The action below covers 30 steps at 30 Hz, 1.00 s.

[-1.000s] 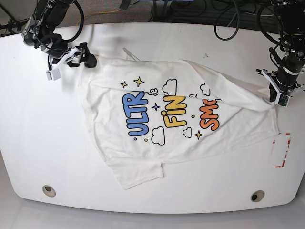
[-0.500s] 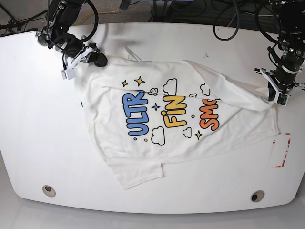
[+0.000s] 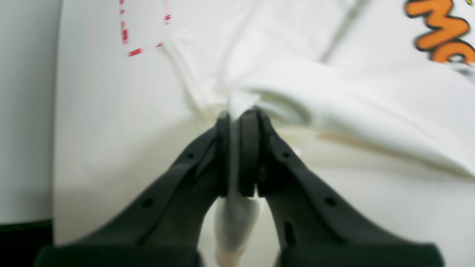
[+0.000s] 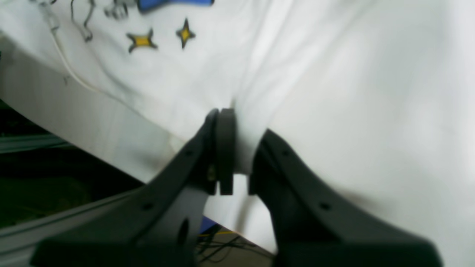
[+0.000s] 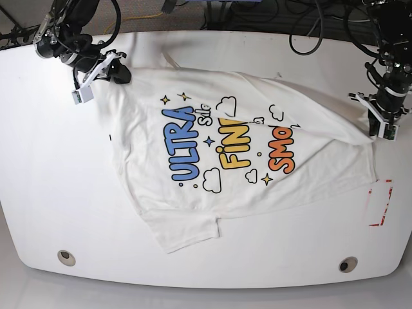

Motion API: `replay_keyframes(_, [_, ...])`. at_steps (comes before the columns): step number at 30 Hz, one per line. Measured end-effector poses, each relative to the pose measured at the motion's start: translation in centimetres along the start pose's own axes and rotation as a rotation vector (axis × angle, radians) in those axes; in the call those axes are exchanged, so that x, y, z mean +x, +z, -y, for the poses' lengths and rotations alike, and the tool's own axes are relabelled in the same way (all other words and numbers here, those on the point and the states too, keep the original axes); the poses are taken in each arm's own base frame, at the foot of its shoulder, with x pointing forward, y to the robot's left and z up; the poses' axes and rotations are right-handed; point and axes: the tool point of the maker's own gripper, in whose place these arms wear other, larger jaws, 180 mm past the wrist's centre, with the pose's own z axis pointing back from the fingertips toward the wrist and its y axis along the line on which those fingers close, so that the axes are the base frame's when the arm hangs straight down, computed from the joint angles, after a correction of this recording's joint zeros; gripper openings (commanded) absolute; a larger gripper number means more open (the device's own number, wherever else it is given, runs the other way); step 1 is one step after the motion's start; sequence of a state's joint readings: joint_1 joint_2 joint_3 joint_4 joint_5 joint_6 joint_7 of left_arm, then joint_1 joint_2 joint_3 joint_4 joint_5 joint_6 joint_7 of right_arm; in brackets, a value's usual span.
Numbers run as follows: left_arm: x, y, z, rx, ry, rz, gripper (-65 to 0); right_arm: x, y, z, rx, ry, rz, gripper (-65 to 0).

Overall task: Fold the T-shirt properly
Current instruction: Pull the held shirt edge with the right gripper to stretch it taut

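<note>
Light is bright and even from overhead, and the white table (image 5: 38, 193) looks almost washed out with only faint shadows under the shirt (image 5: 212, 161) folds. The base view is sharp, slightly curved at its edges. Both wrist views are soft and blurred; the dark fingers (image 3: 248, 155) up close are out of focus.

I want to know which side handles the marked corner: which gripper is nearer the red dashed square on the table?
Left. The left gripper pinches the T-shirt just above the red dashed square; the right gripper grips the far opposite edge.
</note>
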State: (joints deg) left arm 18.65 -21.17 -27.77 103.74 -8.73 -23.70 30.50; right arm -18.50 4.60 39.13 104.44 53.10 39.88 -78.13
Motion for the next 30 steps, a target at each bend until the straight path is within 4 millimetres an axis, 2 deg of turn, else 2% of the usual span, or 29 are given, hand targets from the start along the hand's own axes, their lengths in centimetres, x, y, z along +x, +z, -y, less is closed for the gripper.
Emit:
replay_keyframes(2, [0.2, 0.3, -1.1, 0.032, 0.007, 0.006, -65.0, 0.7, 0.9, 0.0, 0.012, 0.028, 0.017, -61.7])
replay_keyframes(4, [0.4, 0.3, -1.5, 0.039, 0.012, 0.014, -65.0, 1.4, 1.6, -0.2, 0.025, 0.052, 0.034, -61.7])
replay_keyframes(8, [1.6, 0.2, -0.7, -0.02, -0.014, 0.057, -65.0, 2.6, 2.5, -0.4, 0.046, 0.092, 0.057, -61.5])
replay_keyframes(11, [2.6, 0.1, -0.3, -0.041, -0.011, 0.093, -65.0, 4.6, 2.5, -0.3, 0.054, 0.117, 0.098, -61.5])
replay_keyframes(15, [3.0, -0.2, -0.2, -0.036, -0.003, 0.1, -65.0, 7.7, 1.2, -1.5, 0.092, 0.17, 0.147, -61.5])
replay_keyframes(17, [3.2, -0.2, -0.3, -0.033, -0.003, 0.108, -65.0, 8.4, 0.5, -1.9, 0.113, 0.177, 0.153, -61.5])
replay_keyframes(24, [2.9, -0.4, -0.5, -0.033, 0.003, 0.1, -65.0, 9.3, -1.6, -0.7, 0.121, 0.111, 0.145, -61.5])
replay_keyframes(30, [2.6, -1.3, -1.3, -0.024, 0.039, 0.09, -65.0, 11.7, -2.6, -0.4, 0.155, 0.085, 0.189, -61.5])
